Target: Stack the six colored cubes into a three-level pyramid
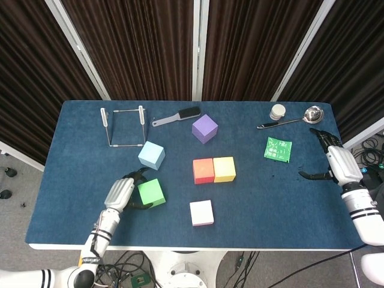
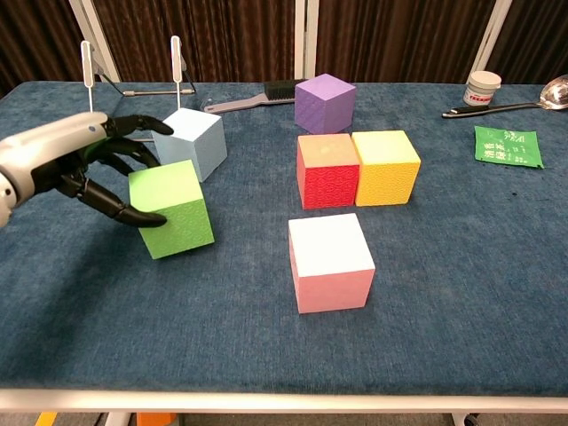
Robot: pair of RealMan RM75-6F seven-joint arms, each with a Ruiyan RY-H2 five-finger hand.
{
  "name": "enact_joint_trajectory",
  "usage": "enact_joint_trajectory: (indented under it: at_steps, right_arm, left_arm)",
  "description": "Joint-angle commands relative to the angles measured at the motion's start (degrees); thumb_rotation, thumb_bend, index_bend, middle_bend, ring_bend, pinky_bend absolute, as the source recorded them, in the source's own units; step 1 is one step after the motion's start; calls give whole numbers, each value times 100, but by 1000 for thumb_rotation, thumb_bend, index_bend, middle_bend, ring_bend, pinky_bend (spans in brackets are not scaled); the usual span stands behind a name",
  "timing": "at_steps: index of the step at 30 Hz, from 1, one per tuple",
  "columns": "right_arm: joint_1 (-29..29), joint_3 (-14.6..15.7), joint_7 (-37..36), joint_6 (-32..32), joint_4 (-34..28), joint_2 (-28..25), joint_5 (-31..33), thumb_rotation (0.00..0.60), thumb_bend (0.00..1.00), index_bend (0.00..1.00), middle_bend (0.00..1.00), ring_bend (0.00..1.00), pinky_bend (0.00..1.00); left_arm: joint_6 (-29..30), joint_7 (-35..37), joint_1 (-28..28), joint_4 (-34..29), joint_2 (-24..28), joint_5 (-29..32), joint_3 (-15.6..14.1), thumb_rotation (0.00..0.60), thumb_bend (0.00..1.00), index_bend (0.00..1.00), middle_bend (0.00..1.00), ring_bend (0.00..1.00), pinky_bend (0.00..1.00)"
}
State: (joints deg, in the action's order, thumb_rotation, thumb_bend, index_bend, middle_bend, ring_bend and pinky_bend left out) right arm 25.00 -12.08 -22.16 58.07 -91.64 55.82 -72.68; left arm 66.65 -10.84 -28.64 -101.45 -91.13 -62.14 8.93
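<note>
Left hand (image 2: 75,169) grips the green foam cube (image 2: 170,209), which sits tilted at table's 8 o'clock, light-blue cube (image 2: 190,143) at its 12. Right hand (image 1: 336,163) at 3 o'clock edge, fingers spread, holding nothing.

Six cubes: green (image 1: 150,193), light blue (image 1: 151,155), purple (image 1: 204,128), red (image 1: 203,171), yellow (image 1: 224,169) and pink (image 1: 201,213). One brush (image 1: 177,116), one wire rack (image 1: 123,126) at upper left, one ladle (image 1: 292,119), one small jar (image 1: 277,111) at upper right, one green packet (image 1: 278,149). Two hands: left (image 1: 120,195), right (image 1: 335,163).
</note>
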Motion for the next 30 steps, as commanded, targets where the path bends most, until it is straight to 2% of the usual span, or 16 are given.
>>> enact_joint_trajectory:
  at_steps: [1,7,15,20,26,30]
  right_arm:
    - [-30,-14,-21,47,-49,-50,-18,600,0,0,78,0,0]
    - [-88,-26,-72,102,-124,-170,-30,600,0,0,78,0,0]
    - [-157,-8,-220,127,-95,-212,-57,600,0,0,79,0,0]
    - [-178,3,-309,122,-19,-200,-79,600,0,0,78,0,0]
    - [-186,31,-427,97,93,-141,-138,600,0,0,79,0,0]
    - [-193,52,-507,84,172,-107,-178,600,0,0,79,0,0]
  left_arm:
    - [-352,597,-149,220,226,-548,46,600,170,133,471,195,255]
    - [-1028,1249,-542,745,394,-1087,88,600,169,146,479,220,262]
    - [-1340,1666,-938,1349,250,-1363,240,600,170,195,489,243,273]
    - [-1462,1728,-1110,1443,165,-1254,345,600,169,195,489,261,290]
    - [-1684,1586,-1330,1625,-28,-806,507,600,169,188,492,279,323]
    - [-1779,1519,-1431,1753,-161,-661,507,600,169,188,501,289,333]
